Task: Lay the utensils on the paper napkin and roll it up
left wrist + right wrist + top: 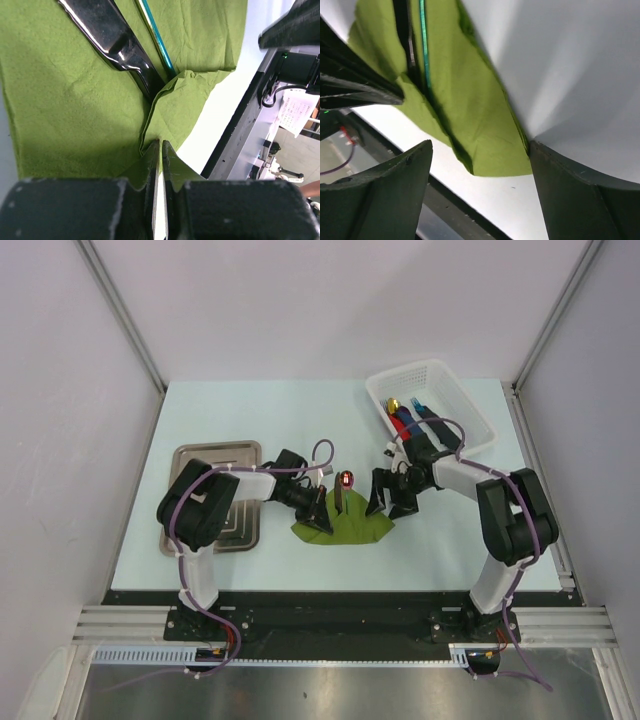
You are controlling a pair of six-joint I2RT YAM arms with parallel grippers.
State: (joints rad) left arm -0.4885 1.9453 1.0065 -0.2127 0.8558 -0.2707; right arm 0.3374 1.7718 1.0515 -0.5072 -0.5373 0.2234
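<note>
The olive-green paper napkin (350, 527) (65, 100) (465, 105) lies crumpled at the table's middle. Two utensils rest on it: a black glossy piece (112, 40) (401, 35) and a slim teal one (156, 40) (423, 45), both running under a raised fold. In the top view they show as a dark stick (340, 502) and a thin teal handle with a red round head. My left gripper (318, 515) (161, 144) is at the napkin's left side, shut on a pinched fold of it. My right gripper (392, 502) (480, 145) stands open over the napkin's right corner, with one finger (540, 165) against the paper's edge.
The teal utensil's red head lies at the napkin's back edge. A silver metal tray (205, 455) lies at the left. A white basket (475, 430) with several coloured pieces sits at the back right. The table's black front edge (455, 215) is close.
</note>
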